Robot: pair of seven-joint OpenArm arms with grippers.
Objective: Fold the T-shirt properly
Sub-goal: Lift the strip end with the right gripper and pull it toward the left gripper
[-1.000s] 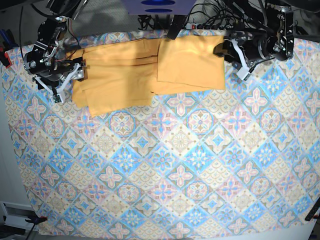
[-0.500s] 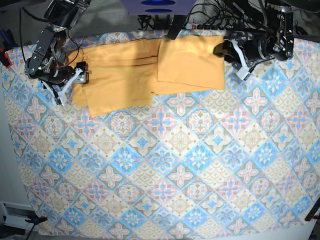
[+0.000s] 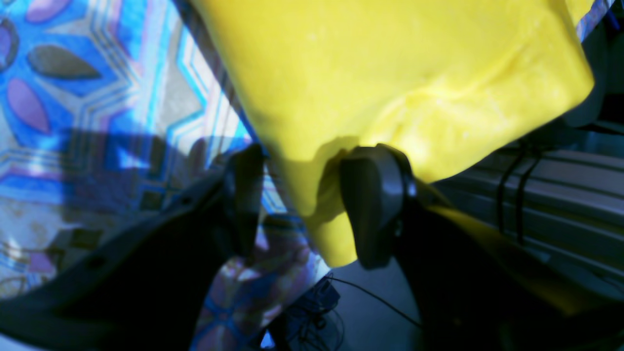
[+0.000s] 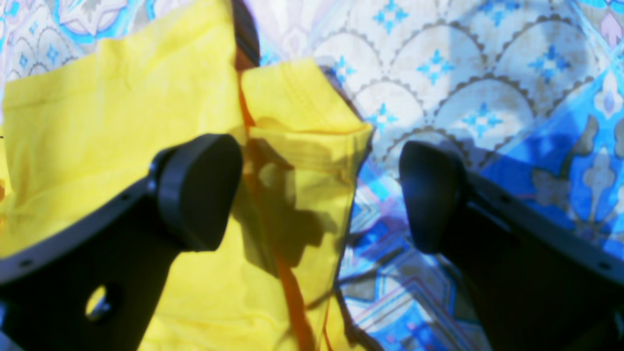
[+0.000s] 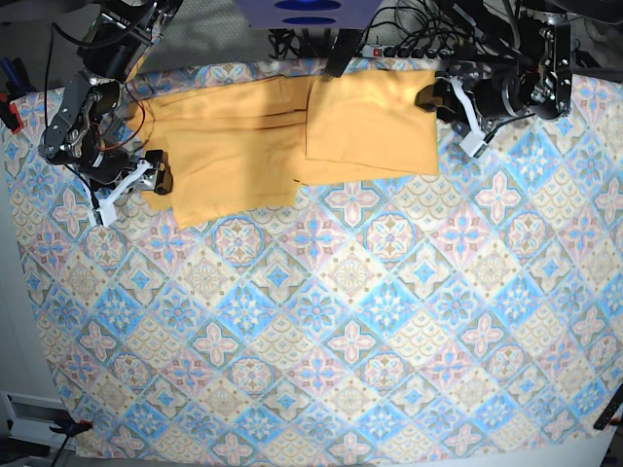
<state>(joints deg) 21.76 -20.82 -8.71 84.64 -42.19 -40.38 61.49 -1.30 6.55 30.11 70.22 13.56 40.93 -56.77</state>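
The yellow-orange T-shirt point(image 5: 243, 146) lies at the far edge of the table, its right part folded over into a flat panel. My left gripper point(image 5: 450, 119) sits at the shirt's right edge. In the left wrist view its jaws point(image 3: 307, 204) stand apart around a hanging corner of the T-shirt point(image 3: 390, 63), which touches only one finger point(image 3: 373, 204). My right gripper point(image 5: 134, 193) is at the shirt's near left corner. It is wide open point(image 4: 317, 195) over a hemmed corner of the T-shirt point(image 4: 112, 126), one finger point(image 4: 200, 190) above the fabric.
The blue-and-pink patterned tablecloth point(image 5: 341, 321) covers the whole table. Cables and a power strip point(image 5: 409, 44) run along the back edge, beside a dark device with blue lights point(image 5: 307, 10). A black clamp point(image 5: 10, 115) grips the cloth's left edge.
My right gripper has moved toward the front along the shirt's left edge, down to its near corner. The left arm and the shirt have stayed put.
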